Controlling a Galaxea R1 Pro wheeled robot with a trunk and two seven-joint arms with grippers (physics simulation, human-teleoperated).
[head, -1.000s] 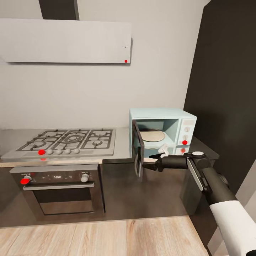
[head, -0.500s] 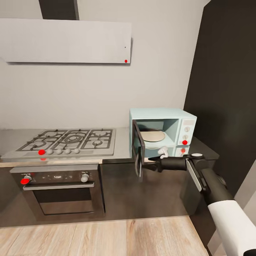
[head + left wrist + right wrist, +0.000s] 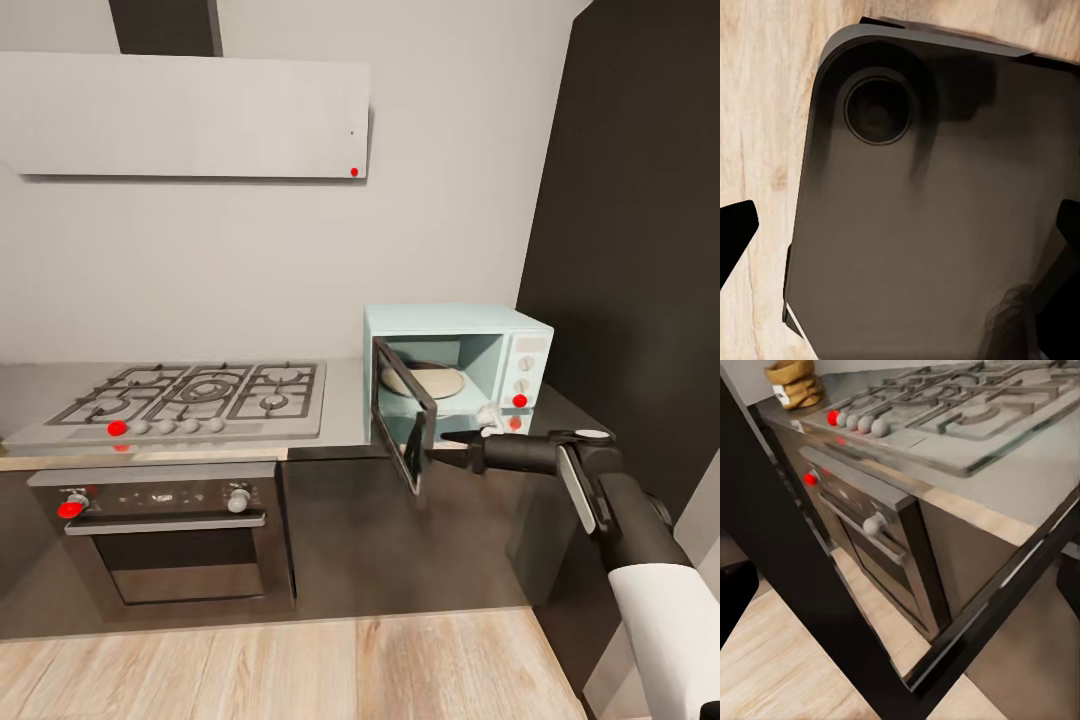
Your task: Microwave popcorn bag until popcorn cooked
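Note:
The pale-blue microwave (image 3: 455,358) stands on the steel countertop (image 3: 345,400) right of the hob. Its dark glass door (image 3: 408,425) hangs half open, with a round turntable inside. My right gripper (image 3: 443,442) reaches in from the right to the door's free edge. In the right wrist view its fingers (image 3: 735,596) are spread wide open, and the door's dark frame (image 3: 817,585) crosses in front of them. Through the door glass, the orange-brown popcorn bag (image 3: 793,380) sits on the counter beyond the hob. The popcorn is in sight. My left gripper (image 3: 900,240) hangs open over my own base.
A gas hob (image 3: 190,395) with red-marked knobs lies left of the microwave, above a built-in oven (image 3: 170,530). A grey extractor hood (image 3: 190,115) hangs on the wall. A tall dark cabinet (image 3: 640,250) closes off the right side. Light wood floor (image 3: 300,670) runs in front.
The microwave door has swung from edge-on toward the microwave, now showing its glass face. My right gripper and forearm have moved to the right with it.

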